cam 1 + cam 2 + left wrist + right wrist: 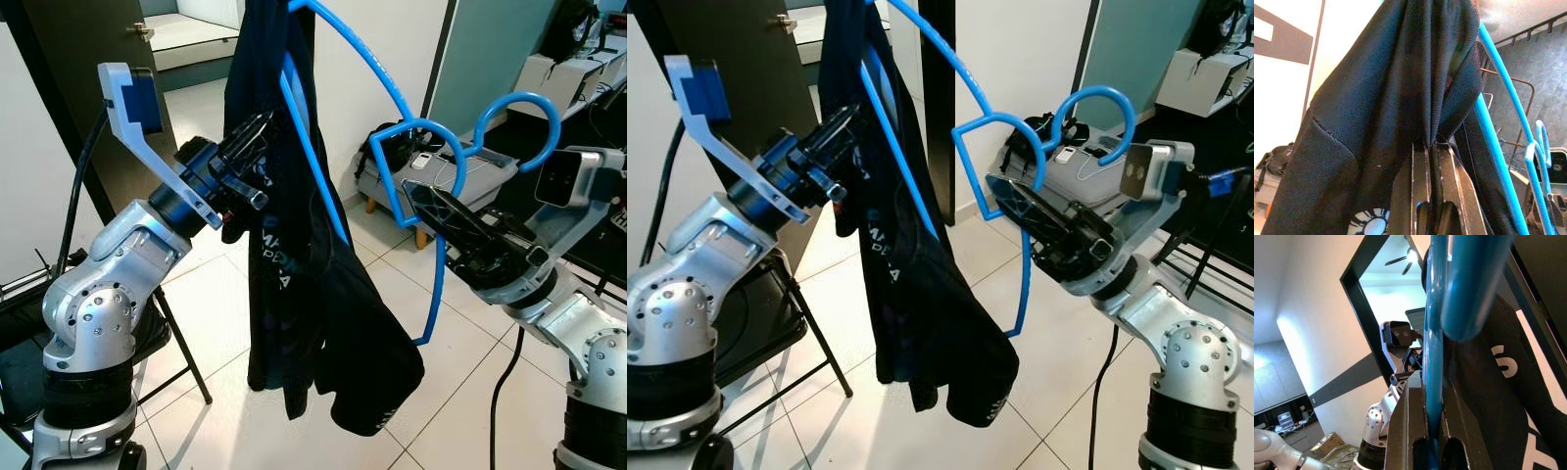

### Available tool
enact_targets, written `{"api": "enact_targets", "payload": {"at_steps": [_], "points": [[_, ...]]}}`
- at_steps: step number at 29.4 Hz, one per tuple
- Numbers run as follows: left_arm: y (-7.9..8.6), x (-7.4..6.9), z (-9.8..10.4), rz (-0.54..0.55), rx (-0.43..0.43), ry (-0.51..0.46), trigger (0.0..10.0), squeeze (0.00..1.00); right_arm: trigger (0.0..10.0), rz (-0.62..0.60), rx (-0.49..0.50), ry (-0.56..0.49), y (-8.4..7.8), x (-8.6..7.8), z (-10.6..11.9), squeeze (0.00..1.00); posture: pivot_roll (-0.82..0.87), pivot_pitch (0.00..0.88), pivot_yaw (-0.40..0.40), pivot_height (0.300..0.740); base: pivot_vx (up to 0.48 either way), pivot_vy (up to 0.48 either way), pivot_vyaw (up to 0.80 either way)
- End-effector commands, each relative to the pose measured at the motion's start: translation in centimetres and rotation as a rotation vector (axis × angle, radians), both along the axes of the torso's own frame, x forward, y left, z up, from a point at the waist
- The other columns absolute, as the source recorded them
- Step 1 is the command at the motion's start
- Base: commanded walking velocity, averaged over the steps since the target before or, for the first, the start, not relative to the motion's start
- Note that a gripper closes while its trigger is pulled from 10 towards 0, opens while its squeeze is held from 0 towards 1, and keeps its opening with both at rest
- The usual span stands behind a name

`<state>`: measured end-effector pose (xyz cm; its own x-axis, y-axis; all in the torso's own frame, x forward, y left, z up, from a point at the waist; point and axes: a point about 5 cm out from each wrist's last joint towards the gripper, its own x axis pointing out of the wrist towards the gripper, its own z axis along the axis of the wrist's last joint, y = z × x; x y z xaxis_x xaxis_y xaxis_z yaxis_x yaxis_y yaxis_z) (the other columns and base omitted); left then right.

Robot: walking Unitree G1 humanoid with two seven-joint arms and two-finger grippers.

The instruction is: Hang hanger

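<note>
Tiled floor [411,294] below; right gripper [431,211] fingers clamped the stiff blue hanger [392,93] near its hook, left gripper [245,147] fingers pinched the limp dark shirt [294,294]

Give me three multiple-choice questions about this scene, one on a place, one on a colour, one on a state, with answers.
1. Where is the left tool?
A. on the floor
B. at the dark garment
C. on the chair

2. What colour is the hanger?
A. red
B. white
C. blue

3. What state is the right tool in?
A. shut on the hanger
B. open and empty
C. holding a bag

Answers: 1 B, its fingers pinch a fold of the cloth; 2 C, the frame is bright blue throughout; 3 A, the right wrist view shows the fingers clamping the blue bar.
</note>
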<state>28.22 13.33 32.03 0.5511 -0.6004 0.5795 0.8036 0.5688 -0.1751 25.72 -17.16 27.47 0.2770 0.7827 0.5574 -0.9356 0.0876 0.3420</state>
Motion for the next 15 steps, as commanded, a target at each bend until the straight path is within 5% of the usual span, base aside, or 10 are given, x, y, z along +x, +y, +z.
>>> {"api": "enact_targets", "payload": {"at_steps": [1, 9, 15], "points": [[0.4, 0.1, 0.3, 0.022, -0.015, -0.013, 0.0, 0.0, 10.0, 0.015, 0.007, -0.033, 0.2, -0.3, 0.5, 0.0, 0.0, 0.034, -0.005, 0.74, 0.0, 0.0, 0.0], [1.0, 0.3, 0.5, 0.056, -0.004, -0.018, 0.0, 0.0, 10.0, -0.008, -0.007, -0.03, 0.0, -0.1, 0.4, 0.0, 0.0, 0.034, -0.005, 0.74, 0.0, 0.0, 0.0], [2.4, 0.3, 1.3, 0.132, 0.049, -0.054, 0.0, 0.0, 10.0, -0.188, -0.099, 0.028, -0.7, 1.8, -0.4, 0.0, 0.0, 0.034, -0.005, 0.74, 0.0, 0.0, 0.0]]}}
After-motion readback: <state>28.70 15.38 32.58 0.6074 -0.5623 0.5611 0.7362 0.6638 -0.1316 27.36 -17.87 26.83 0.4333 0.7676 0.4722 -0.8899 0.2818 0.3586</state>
